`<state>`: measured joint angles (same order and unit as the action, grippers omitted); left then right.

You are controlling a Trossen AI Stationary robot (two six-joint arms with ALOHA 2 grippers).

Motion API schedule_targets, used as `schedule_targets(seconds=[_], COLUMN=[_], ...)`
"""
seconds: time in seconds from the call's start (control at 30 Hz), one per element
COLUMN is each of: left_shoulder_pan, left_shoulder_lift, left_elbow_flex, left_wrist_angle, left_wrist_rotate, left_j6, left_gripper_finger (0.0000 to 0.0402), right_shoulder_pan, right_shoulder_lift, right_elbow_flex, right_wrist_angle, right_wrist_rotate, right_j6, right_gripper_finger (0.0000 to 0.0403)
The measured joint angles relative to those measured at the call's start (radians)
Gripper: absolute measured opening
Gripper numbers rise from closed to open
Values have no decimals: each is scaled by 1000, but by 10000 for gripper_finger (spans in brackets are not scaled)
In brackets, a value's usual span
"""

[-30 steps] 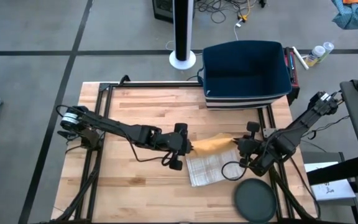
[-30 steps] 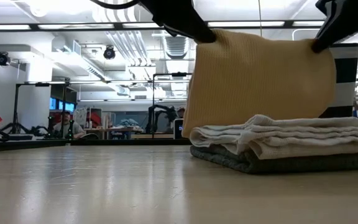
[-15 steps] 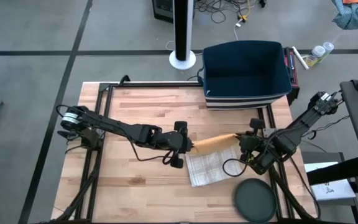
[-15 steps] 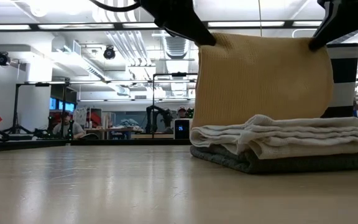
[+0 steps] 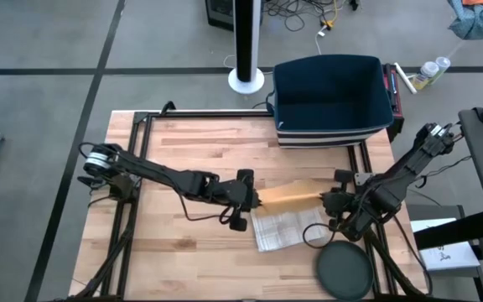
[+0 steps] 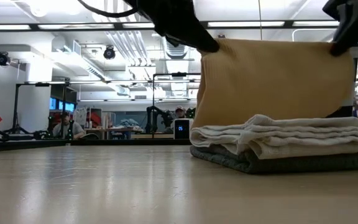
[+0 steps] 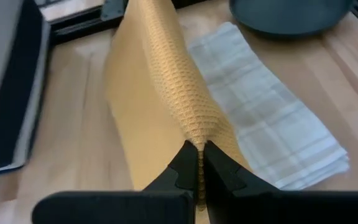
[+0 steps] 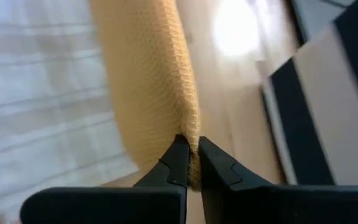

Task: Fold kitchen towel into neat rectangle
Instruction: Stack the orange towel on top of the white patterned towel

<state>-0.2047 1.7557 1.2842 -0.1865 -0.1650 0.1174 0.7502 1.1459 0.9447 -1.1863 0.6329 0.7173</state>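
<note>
Two grippers are holding one yellow towel [image 5: 290, 193] stretched between them above the table [image 5: 183, 151]. From overhead, the left gripper [image 5: 256, 197] is pinching the towel's left end and the right gripper [image 5: 327, 200] its right end, so the cloth is showing only as a narrow yellow band seen from its top edge. Just in front of that band a folded plaid towel [image 5: 285, 228] is lying flat, with a dark round lid [image 5: 343, 270] beside its right corner and a blue bin [image 5: 332, 101] sitting at the table's far edge.

The low view is giving what the overhead view cannot: the yellow towel [image 6: 266, 78] is hanging as a broad sheet, its top edge pulled nearly level between the two dark grippers, its lower part dropping behind the stack of folded towels [image 6: 284, 149], a pale one lying on a grey one. Whether the sheet's bottom is touching the table is hidden by the stack.

The left wrist view is showing that arm's fingers [image 7: 185, 167] closed tight on a waffle-weave ridge of the yellow towel [image 7: 166, 87], with the plaid towel [image 7: 266, 137] beyond. The right wrist view is showing its fingers [image 8: 176, 163] likewise clamped narrow on the yellow edge [image 8: 151, 81].
</note>
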Motion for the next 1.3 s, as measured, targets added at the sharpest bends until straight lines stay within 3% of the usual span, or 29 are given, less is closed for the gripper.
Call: schedule_targets(seconds=[0.23, 0.53, 1.13, 1.3], left_shoulder_pan=[-12, -40, -66, -72], left_shoulder_lift=[59, 50, 112, 113], left_elbow_flex=[0, 3, 5, 5], left_wrist_angle=[14, 40, 116, 116], left_wrist_rotate=[55, 107, 151, 179], left_j6=[-30, -61, -75, -81], left_gripper_finger=[0, 0, 4, 9], right_shoulder_pan=[3, 17, 26, 31], right_shoulder_lift=[51, 69, 68, 68], right_elbow_flex=[-4, -9, -27, -50], right_wrist_angle=[59, 159, 178, 213], right_wrist_rotate=[-187, -311, -380, -397], right_j6=[-3, -46, -43, -36], right_gripper_finger=[9, 9, 11, 44])
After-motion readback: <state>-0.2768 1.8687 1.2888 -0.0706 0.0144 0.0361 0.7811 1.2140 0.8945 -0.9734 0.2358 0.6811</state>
